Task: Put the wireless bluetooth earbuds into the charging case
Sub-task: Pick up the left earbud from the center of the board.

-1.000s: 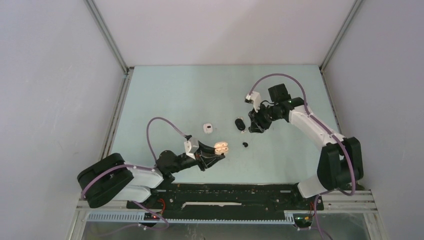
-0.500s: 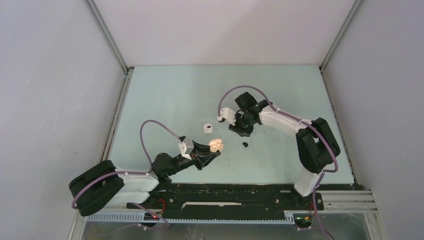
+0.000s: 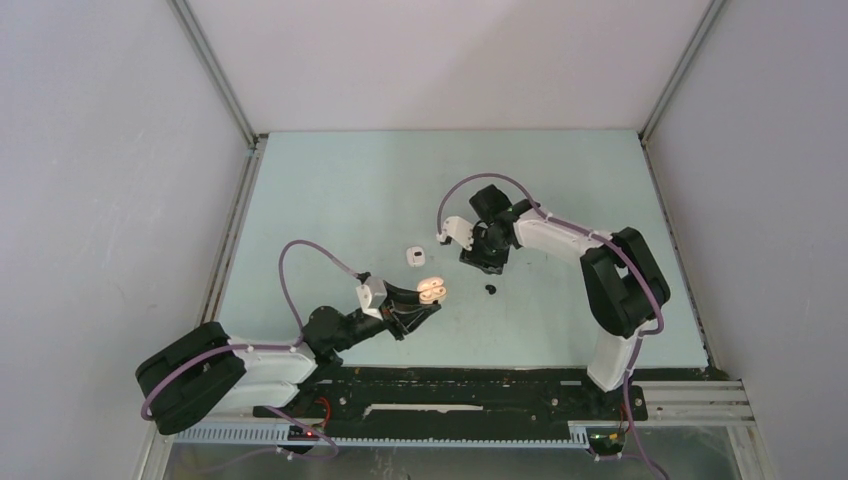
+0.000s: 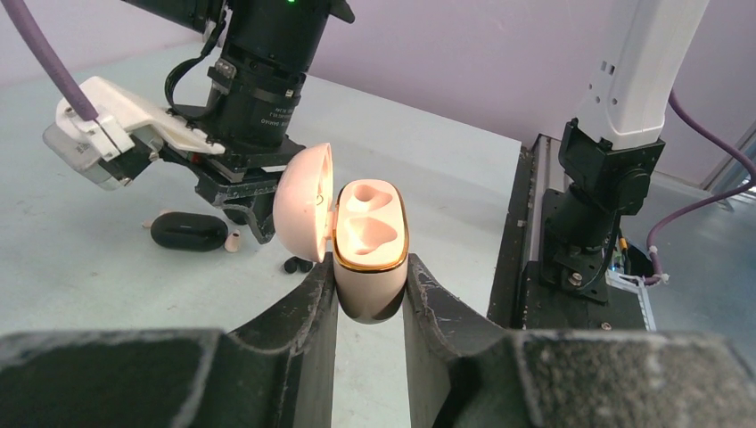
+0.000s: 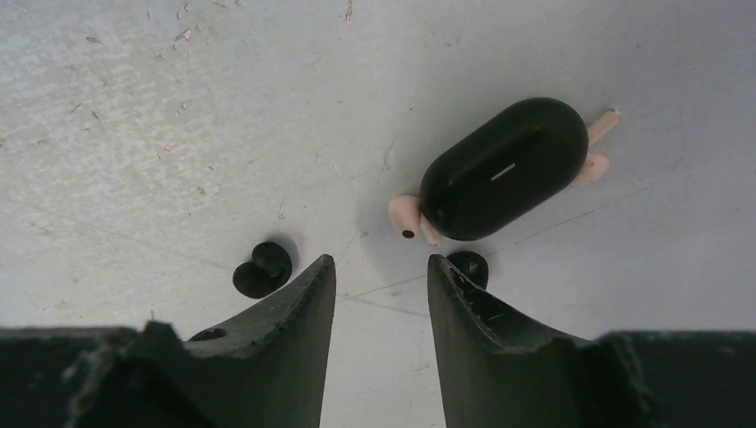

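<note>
My left gripper [image 4: 370, 267] is shut on a pale pink charging case [image 4: 370, 290], held upright off the table with its lid [image 4: 301, 203] swung open and both sockets bare. It also shows in the top view as the case [image 3: 433, 291]. My right gripper [image 5: 380, 263] hangs open low over the table, nothing between its fingers. Just beyond its tips lies a shut black case [image 5: 504, 169] with a pale pink earbud [image 5: 406, 217] at one end and another [image 5: 595, 165] at the other. A black earbud [image 5: 261, 269] lies left of the fingers, and a second one [image 5: 468, 266] sits by the right fingertip.
A small white case [image 3: 416, 257] lies on the light green table [image 3: 340, 190], left of the right gripper [image 3: 485, 262]. A black earbud [image 3: 490, 289] sits between the two grippers. Grey walls and metal posts close the table in; a black rail runs along its near edge.
The right arm came down and turned, and now sits over the black case with its jaws a little wider. The left arm shifted slightly left, still holding the open pink case.
</note>
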